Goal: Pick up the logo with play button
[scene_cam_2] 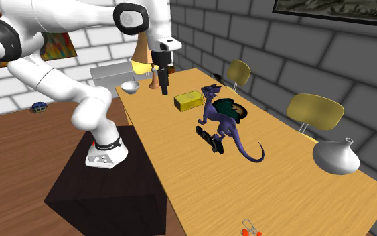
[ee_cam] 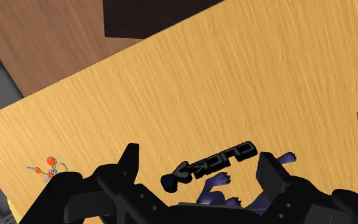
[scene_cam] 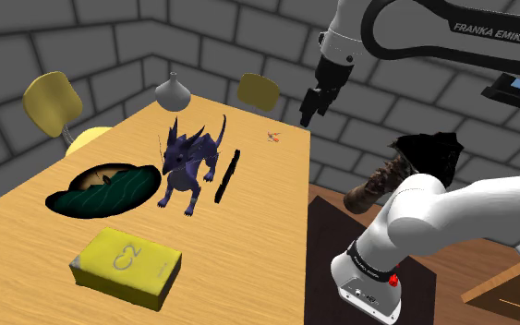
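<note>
Pincer (scene_cam: 315, 107) hangs above the worktop (scene_cam: 267, 214), fingers (ee_cam: 128, 163) spread wide, nothing in them. Black logo (scene_cam: 227, 175) lies flat on the worktop just beside a purple dragon (scene_cam: 188, 168). Wrist view: logo sits between the fingers, untouched. Yellow box (scene_cam: 126, 266) well apart.

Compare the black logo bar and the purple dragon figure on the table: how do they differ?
The black logo bar lies flat; the purple dragon figure stands upright on its legs. The logo bar is thin and long; the dragon figure is bulkier and taller. Both rest side by side on the wooden table.
</note>
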Available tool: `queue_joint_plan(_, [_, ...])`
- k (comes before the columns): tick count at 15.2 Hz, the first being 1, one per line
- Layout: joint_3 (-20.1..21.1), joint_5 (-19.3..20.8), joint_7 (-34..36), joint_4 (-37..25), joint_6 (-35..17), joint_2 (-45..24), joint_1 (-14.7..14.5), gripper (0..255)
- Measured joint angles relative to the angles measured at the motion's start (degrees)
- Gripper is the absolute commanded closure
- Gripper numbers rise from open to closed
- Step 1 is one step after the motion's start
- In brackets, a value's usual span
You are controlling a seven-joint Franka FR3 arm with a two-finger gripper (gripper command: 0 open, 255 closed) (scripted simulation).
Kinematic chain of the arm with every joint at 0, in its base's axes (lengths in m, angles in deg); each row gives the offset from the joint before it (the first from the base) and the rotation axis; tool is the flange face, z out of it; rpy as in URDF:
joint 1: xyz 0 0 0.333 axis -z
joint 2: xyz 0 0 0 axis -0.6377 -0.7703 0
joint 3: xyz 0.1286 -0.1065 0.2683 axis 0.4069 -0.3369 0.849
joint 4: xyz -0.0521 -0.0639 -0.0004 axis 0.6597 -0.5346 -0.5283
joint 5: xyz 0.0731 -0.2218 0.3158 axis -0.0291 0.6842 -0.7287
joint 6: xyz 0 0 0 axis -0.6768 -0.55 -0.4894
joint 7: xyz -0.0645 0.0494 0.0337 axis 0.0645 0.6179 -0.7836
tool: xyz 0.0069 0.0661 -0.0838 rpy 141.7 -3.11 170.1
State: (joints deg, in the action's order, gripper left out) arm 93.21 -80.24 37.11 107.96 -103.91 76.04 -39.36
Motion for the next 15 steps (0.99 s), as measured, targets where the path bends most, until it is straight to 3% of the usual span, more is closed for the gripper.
queue_joint_plan(5, [2.9,-1.4,7.4,3.2,-5.3,-2.2,1.3,0])
queue_joint_plan(15, [13.0,-2.5,33.4,5.9,-24.5,-18.9,7.0,0])
